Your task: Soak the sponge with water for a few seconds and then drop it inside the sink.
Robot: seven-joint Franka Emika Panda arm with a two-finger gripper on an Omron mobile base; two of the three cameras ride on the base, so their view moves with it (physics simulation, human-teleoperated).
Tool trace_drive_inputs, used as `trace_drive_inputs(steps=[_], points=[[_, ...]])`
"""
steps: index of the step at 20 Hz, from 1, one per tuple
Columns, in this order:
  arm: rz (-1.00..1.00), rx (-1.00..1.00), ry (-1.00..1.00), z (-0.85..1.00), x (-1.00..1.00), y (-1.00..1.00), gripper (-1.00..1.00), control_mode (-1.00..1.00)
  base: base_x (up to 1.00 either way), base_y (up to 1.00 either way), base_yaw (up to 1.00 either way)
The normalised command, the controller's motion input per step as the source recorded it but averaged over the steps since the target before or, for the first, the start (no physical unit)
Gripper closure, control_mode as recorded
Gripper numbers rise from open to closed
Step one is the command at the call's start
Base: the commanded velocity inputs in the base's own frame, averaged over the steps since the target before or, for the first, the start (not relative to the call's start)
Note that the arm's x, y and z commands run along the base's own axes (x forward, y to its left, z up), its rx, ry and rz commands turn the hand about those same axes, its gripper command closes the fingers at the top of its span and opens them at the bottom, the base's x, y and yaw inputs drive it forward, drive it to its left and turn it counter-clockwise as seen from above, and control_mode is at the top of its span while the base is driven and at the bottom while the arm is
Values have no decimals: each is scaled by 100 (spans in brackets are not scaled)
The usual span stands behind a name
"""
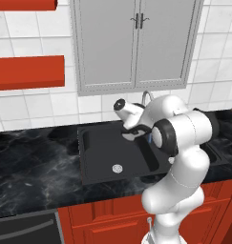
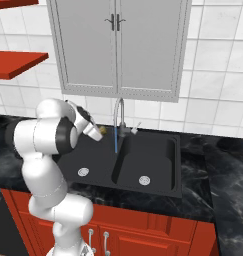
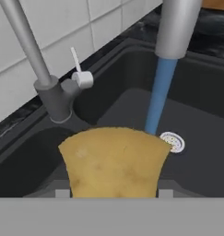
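My gripper [image 2: 96, 132] is shut on the yellow-tan sponge [image 2: 99, 133] and holds it above the black double-basin sink [image 2: 154, 156], just left of the faucet's blue water stream [image 2: 116, 140]. In the hand view the sponge [image 3: 114, 160] sits between my fingertips, and the stream [image 3: 157, 99] falls from the grey spout [image 3: 179, 27] right behind its upper right corner. Whether the water touches the sponge I cannot tell. From the left base view the hand [image 1: 128, 135] hangs over the sink's [image 1: 96, 157] back edge, partly hidden by my arm.
The faucet base [image 3: 56, 99] with its small white lever [image 3: 79, 73] stands at the sink's back rim. Silver drains [image 2: 83, 172] [image 2: 144, 180] lie in both basins. Black marble counter [image 1: 31, 162] runs on both sides, with a grey wall cabinet [image 2: 118, 45] and red shelves [image 1: 26, 71] above.
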Motion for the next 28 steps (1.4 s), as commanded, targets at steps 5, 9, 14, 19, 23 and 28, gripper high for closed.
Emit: trace_drive_inputs(steps=[5, 9, 14, 19, 23, 28], points=[[15, 14, 4, 0, -19, 62, 100, -100, 0, 0, 0], [17, 11, 9, 2, -16, 64, 100, -100, 0, 0, 0], [22, 3, 25, 27, -12, 67, 100, -100, 0, 0, 0], [28, 0, 33, 43, -2, 38, 100, -100, 0, 0, 0], [35, -4, 19, 31, 0, 0, 100, -100, 0, 0, 0], [26, -2, 1, 1, 0, 0, 100, -100, 0, 0, 0]])
